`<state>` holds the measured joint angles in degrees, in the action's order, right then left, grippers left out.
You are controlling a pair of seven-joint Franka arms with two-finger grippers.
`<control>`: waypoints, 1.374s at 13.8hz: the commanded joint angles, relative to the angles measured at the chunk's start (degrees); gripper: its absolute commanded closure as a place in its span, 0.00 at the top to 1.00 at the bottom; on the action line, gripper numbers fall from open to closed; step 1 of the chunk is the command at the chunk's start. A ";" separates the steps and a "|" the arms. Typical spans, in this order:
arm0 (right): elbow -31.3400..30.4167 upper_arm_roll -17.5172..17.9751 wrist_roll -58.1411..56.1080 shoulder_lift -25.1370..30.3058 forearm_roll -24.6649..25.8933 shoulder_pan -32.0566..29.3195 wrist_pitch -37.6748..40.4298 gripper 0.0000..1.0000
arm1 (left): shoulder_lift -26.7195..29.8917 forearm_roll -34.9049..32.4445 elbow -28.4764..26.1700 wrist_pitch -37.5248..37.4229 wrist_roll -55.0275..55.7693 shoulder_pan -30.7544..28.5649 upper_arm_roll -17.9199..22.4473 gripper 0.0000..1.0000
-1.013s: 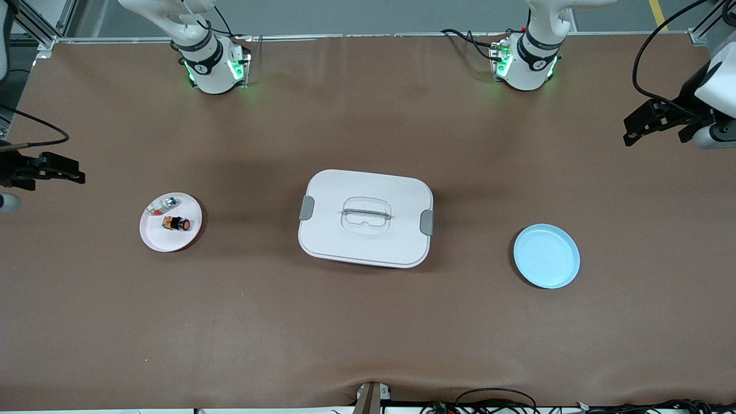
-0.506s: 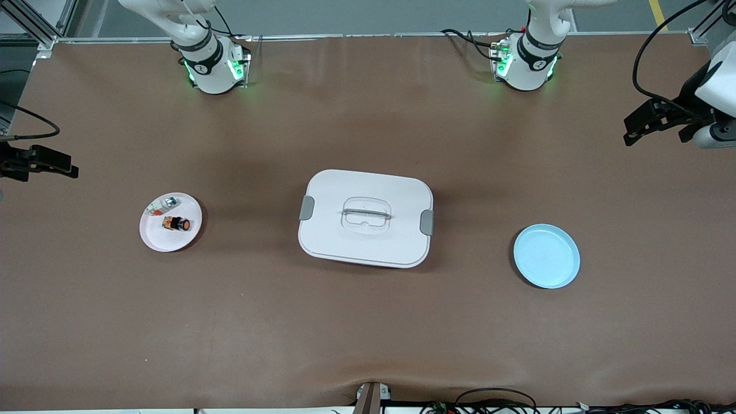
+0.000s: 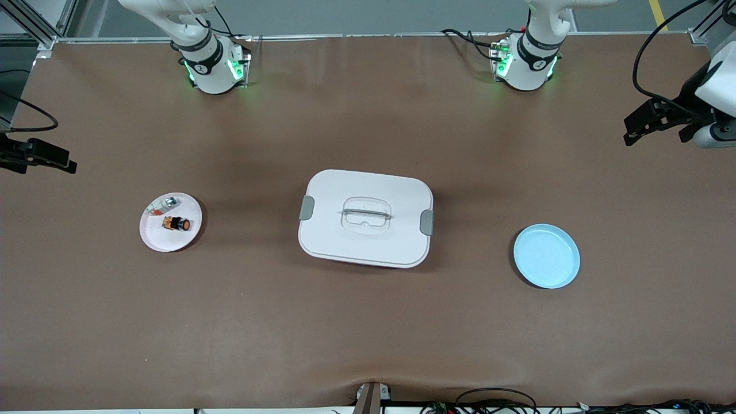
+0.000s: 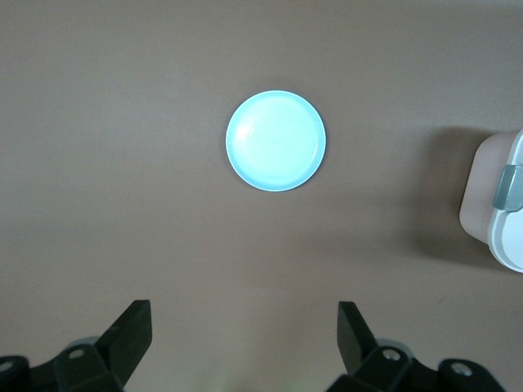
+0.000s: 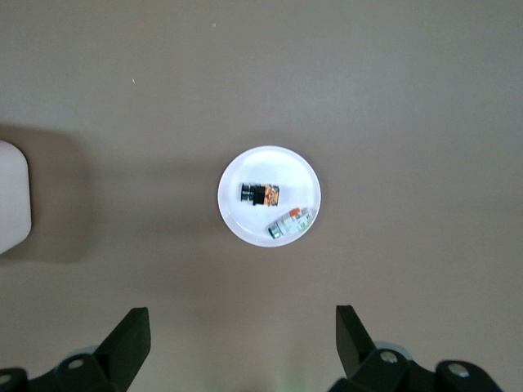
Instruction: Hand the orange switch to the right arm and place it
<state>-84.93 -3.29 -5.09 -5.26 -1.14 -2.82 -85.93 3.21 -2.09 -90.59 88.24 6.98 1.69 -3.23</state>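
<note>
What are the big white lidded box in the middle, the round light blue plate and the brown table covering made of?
The white lidded box looks like matte plastic: rounded moulded corners, grey clips. The round light blue plate seems plastic or melamine, evenly coloured with a soft sheen; ceramic is possible. The brown table covering looks like a matte vinyl or leather-like sheet, dully reflecting and rippling at its edge.

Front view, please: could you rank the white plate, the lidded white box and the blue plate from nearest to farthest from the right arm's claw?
The right claw hangs open at the right arm's end of the table.
1. White plate, toward the right arm's end, carrying the orange switch.
2. Lidded white box, mid-table.
3. Blue plate, toward the left arm's end.
</note>
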 commanded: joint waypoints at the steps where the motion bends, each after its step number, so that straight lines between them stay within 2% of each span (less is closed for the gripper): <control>1: -6.82 0.65 0.79 5.44 -1.15 0.10 -3.54 1.00 | 1.09 0.86 -0.47 -0.17 -0.30 -0.10 -0.11 1.00; 5: -6.65 -0.05 0.87 5.52 -0.36 3.52 -3.72 1.00 | 1.27 0.86 -0.21 -0.17 -0.39 -0.10 -0.11 1.00; 7: -6.73 -1.97 0.87 5.79 -0.36 4.76 -3.63 1.00 | 1.18 0.86 0.24 -0.26 -0.48 -0.10 -0.02 1.00; 19: -10.43 -2.07 0.87 8.42 -0.88 2.74 -3.98 1.00 | 0.65 0.77 1.20 -0.35 -0.21 -0.19 -0.02 1.00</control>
<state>-92.92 -5.61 -4.79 1.00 -1.15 0.29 -89.06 3.25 -2.09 -89.68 88.24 6.90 1.68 -3.26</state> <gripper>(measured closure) 0.000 0.000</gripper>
